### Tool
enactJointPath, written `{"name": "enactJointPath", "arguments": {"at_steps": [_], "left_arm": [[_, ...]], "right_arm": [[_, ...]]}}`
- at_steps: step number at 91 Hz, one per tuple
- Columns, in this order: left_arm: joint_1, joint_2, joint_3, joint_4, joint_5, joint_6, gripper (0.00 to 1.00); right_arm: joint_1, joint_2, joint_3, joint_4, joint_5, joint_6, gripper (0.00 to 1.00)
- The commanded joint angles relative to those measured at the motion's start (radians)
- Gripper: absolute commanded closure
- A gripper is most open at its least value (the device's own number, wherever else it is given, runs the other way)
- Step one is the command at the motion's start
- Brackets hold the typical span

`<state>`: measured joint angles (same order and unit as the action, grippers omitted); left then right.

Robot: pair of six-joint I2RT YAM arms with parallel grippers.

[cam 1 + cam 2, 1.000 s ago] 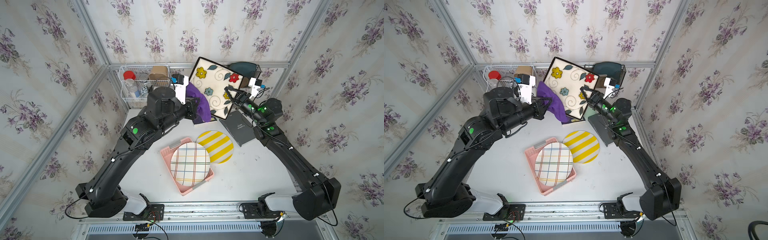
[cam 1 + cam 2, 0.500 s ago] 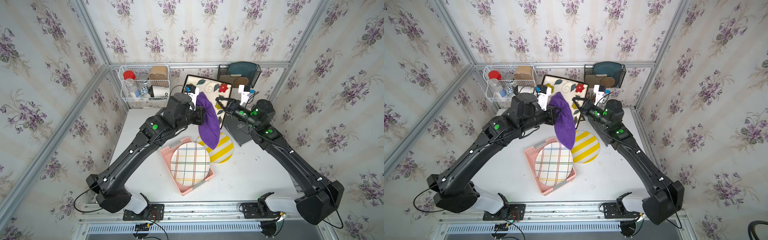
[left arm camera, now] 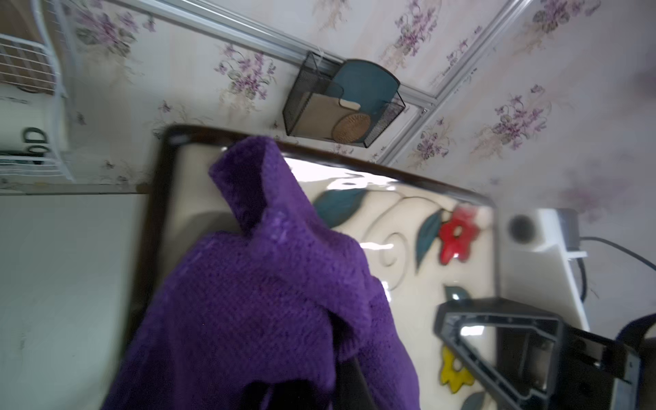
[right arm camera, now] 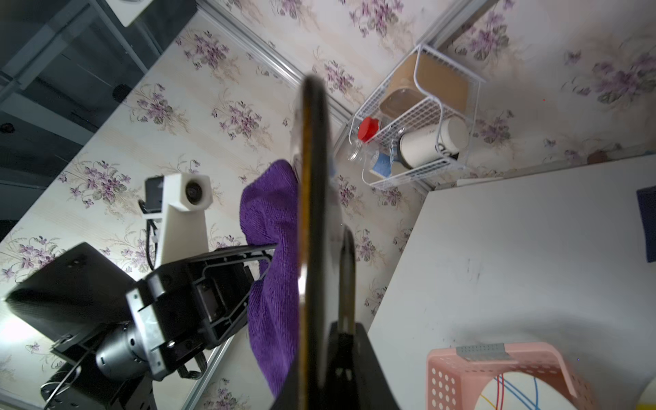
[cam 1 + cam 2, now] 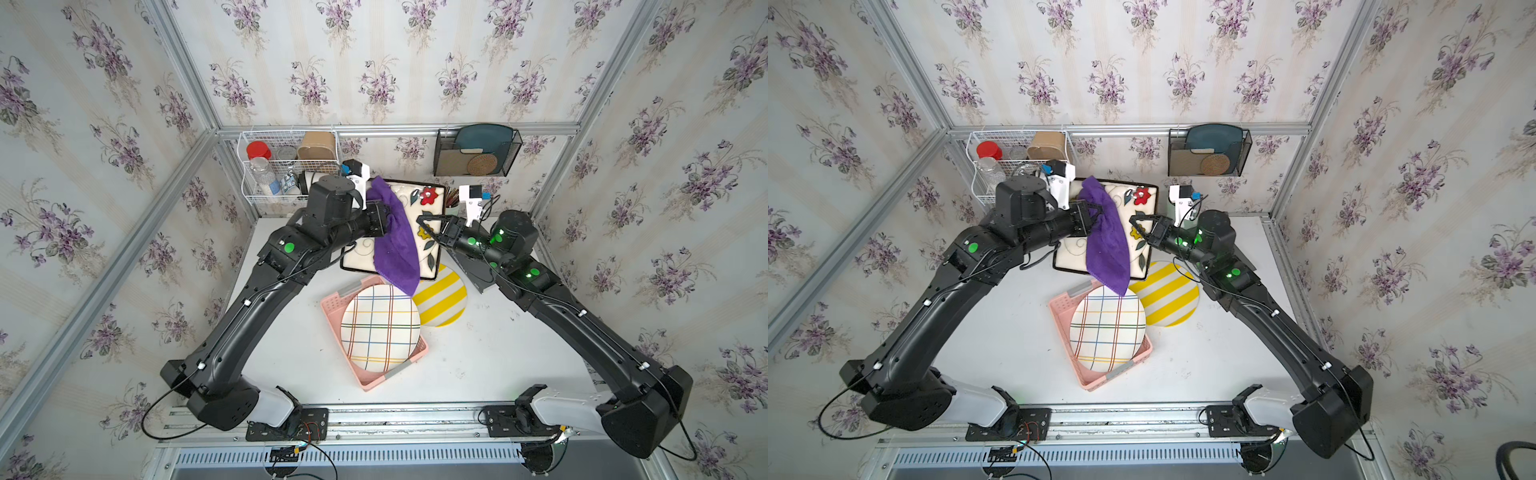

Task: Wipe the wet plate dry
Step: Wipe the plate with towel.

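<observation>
The plate (image 5: 428, 253) (image 5: 1069, 255) is square and cream, with a dark rim and painted flowers. It is held up off the table, tilted, above the back of the table. My right gripper (image 5: 432, 228) (image 5: 1140, 228) is shut on its right edge; the right wrist view shows the plate (image 4: 314, 213) edge-on between the jaws (image 4: 330, 355). My left gripper (image 5: 384, 222) (image 5: 1090, 216) is shut on a purple cloth (image 5: 395, 245) (image 5: 1106, 245). The cloth (image 3: 266, 301) drapes down across the plate's glossy face (image 3: 397, 227) and hides the left fingers.
Below the plate, a pink basket (image 5: 332, 301) holds a plaid plate (image 5: 380, 328), with a yellow striped plate (image 5: 442, 299) next to it. A dark flat tray (image 5: 478, 274) lies under the right arm. A white wire rack (image 5: 286, 166) and a black mesh holder (image 5: 476, 151) hang on the back wall.
Both arms came down and forward with the plate. The cloth went from the plate's left edge to hanging across its face. Both grips held.
</observation>
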<state>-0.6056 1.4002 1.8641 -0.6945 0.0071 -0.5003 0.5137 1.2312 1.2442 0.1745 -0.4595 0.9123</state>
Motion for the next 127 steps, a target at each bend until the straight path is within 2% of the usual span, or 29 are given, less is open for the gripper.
{"name": "enactJointPath", "arguments": {"at_steps": [1, 7, 14, 27, 41, 54, 64, 73, 85, 94, 99, 109, 115, 127], "left_arm": [[0.010, -0.011, 0.007, 0.017, 0.055, 0.002, 1.00], [0.001, 0.023, 0.015, 0.016, 0.132, -0.012, 1.00], [-0.017, 0.059, 0.016, 0.012, 0.141, -0.017, 1.00], [-0.014, 0.056, 0.023, -0.009, 0.079, -0.008, 1.00], [0.009, 0.057, 0.041, -0.041, 0.071, 0.000, 1.00], [-0.016, 0.109, 0.033, 0.044, 0.202, -0.040, 1.00], [-0.067, 0.173, 0.057, 0.075, 0.214, -0.045, 1.00], [-0.077, 0.184, 0.060, 0.076, 0.201, -0.045, 1.00], [-0.050, 0.137, 0.051, 0.027, 0.125, -0.008, 1.00], [-0.015, 0.131, 0.056, 0.018, 0.191, 0.022, 1.00], [-0.015, 0.157, 0.076, -0.003, 0.234, 0.033, 1.00], [-0.034, 0.197, 0.083, -0.036, 0.270, 0.029, 1.00], [-0.041, 0.182, 0.048, -0.020, 0.260, 0.013, 1.00], [-0.008, 0.115, 0.031, -0.004, 0.249, -0.024, 1.00]], "right_arm": [[0.035, 0.005, 0.062, 0.176, -0.053, -0.069, 1.00], [0.119, 0.029, 0.092, 0.127, -0.062, -0.137, 1.00], [0.174, 0.054, 0.092, 0.143, -0.089, -0.141, 1.00], [0.155, 0.031, 0.073, 0.139, -0.032, -0.136, 1.00], [0.054, -0.021, 0.006, 0.171, -0.021, -0.087, 1.00], [0.155, 0.018, 0.045, 0.119, -0.044, -0.164, 1.00], [0.191, 0.040, 0.034, 0.167, -0.073, -0.124, 1.00], [0.138, 0.008, 0.005, 0.205, -0.034, -0.093, 1.00], [-0.021, -0.025, -0.050, 0.290, -0.083, 0.030, 1.00], [0.014, -0.008, 0.001, 0.215, -0.103, -0.060, 1.00], [0.090, 0.015, 0.022, 0.209, -0.115, -0.078, 1.00], [0.086, 0.036, 0.011, 0.313, -0.107, 0.019, 1.00], [0.043, 0.032, 0.005, 0.367, -0.094, 0.074, 1.00], [-0.168, 0.003, -0.020, 0.432, -0.123, 0.204, 1.00]]}}
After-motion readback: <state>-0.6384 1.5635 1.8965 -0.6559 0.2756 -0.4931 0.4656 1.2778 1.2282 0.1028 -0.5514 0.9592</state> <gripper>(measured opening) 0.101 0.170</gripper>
